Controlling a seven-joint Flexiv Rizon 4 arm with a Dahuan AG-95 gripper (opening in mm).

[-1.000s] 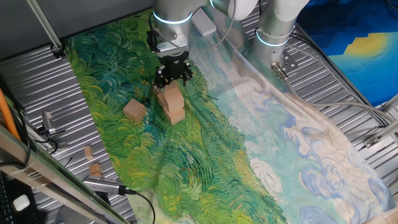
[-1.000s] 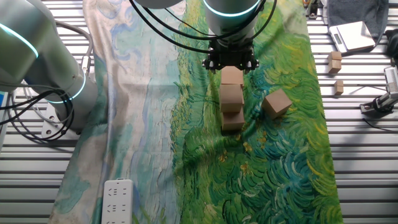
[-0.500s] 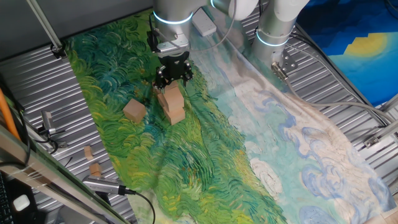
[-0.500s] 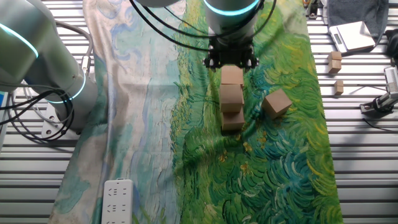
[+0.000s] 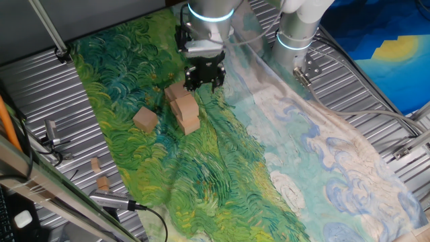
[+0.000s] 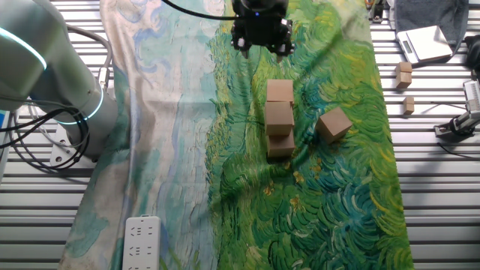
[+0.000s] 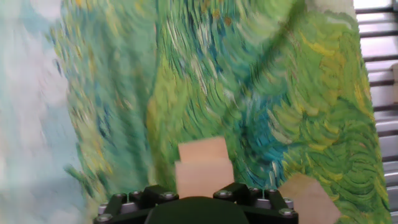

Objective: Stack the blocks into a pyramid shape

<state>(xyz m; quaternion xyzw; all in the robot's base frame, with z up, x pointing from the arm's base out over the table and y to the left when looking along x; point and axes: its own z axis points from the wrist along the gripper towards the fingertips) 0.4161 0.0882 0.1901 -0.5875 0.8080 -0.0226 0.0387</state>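
Note:
Three wooden blocks (image 6: 280,116) sit stacked on the green part of the painted cloth, the middle one on top of the other two, seen also as a cluster of blocks (image 5: 183,107). A fourth block (image 6: 334,124) lies apart beside them, tilted; it is the lone block (image 5: 145,119) left of the cluster. My gripper (image 6: 262,46) hangs open and empty above the cloth, off the stack's far end and clear of the blocks. Its place is gripper (image 5: 203,82). The hand view looks down on the stack of blocks (image 7: 202,165) and the lone block (image 7: 305,198); the fingers show at the bottom there.
Two small tan wooden bits (image 6: 406,86) lie on the ribbed metal table beside the cloth. A second, idle arm's base (image 6: 45,75) stands at the cloth's pale side. A white power strip (image 6: 140,241) lies near the front edge. A silver scale (image 6: 425,41) sits at a corner.
The gripper hung open above the stacked blocks. It has lifted and drawn back from the blocks, which stay in place. No block has shifted.

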